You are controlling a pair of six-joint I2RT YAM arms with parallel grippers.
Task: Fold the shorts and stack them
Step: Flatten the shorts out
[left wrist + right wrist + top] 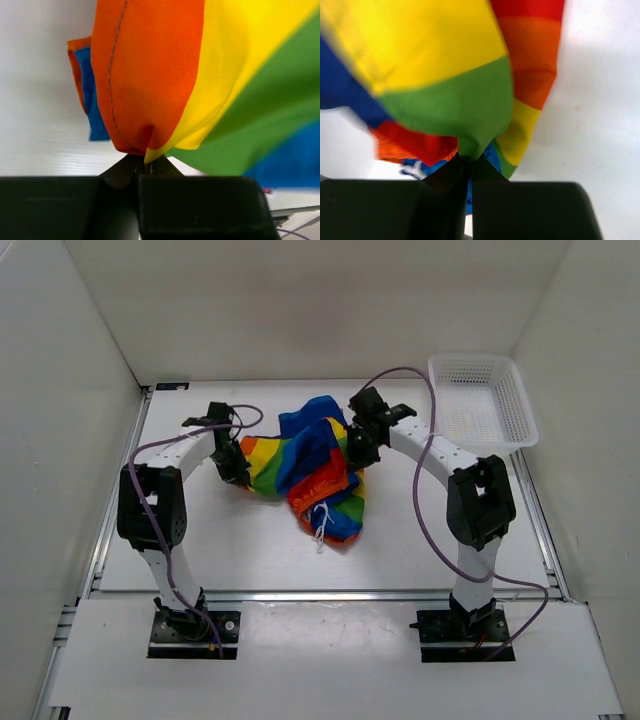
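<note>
Nearest me, the white drawstring [321, 524] dangles off the near end of the shorts [310, 465], which lie bunched mid-counter [230, 545]. On a lift it could snag or drag underneath. Left gripper [143, 161] is pinched tight on an orange/yellow edge, right gripper [470, 161] clamped on a green fold. Both bites look thin, so fabric may slip w/ a hard pull apart. Prob mismatched layers too, so a twisted spread. Far right, the mesh basket [482, 400] could get clipped on a wide swing.
</note>
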